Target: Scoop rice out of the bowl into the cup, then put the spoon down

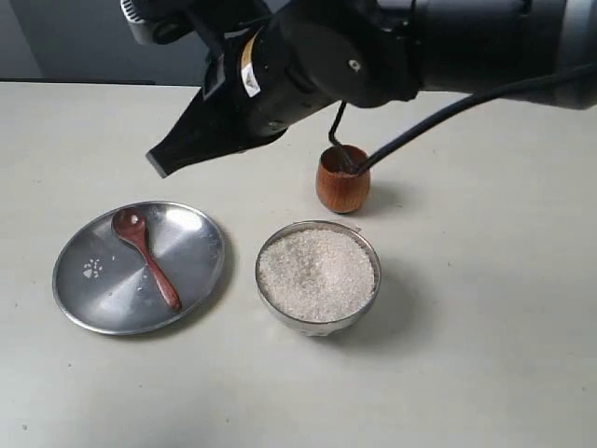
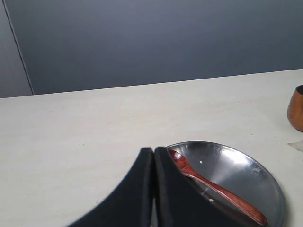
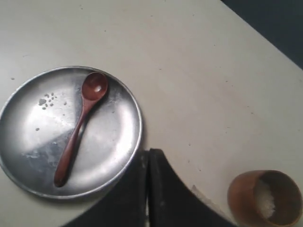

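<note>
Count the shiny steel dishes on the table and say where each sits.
2. The flat round steel plate lies on the left, carrying the dark wooden spoon. The deep round steel bowl full of white rice stands right of it. The black arm overhead may hide more.

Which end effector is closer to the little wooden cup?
Right. The right end effector hangs beside the plate, on the side facing the cup; the left end effector sits across the plate from the cup.
</note>
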You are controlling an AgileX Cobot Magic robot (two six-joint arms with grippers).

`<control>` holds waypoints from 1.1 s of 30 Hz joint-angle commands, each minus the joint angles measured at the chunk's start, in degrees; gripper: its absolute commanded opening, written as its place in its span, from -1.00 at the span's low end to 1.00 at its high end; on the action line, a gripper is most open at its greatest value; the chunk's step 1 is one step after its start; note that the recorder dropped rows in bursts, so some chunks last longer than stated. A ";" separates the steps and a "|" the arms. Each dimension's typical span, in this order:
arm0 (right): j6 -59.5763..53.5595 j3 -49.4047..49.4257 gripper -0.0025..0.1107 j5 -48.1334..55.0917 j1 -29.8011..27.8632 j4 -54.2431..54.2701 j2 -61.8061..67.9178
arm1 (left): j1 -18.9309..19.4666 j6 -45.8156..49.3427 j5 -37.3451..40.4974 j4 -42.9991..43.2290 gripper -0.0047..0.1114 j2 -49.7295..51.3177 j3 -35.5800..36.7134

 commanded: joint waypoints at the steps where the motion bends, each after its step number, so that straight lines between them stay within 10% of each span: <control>1: 0.43 2.27 -0.97 0.51 -0.28 -3.17 -4.47 | -0.30 -0.06 -0.38 -0.06 -0.91 -0.21 0.25; 21: 24.89 35.16 -0.97 -13.44 -0.37 -32.33 -31.05 | -0.30 -0.06 -0.38 -0.06 -0.91 -0.21 0.25; 33: 26.18 49.44 -0.97 -13.86 -0.37 -29.40 -46.06 | -0.30 -0.06 -0.38 -0.06 -0.91 -0.21 0.25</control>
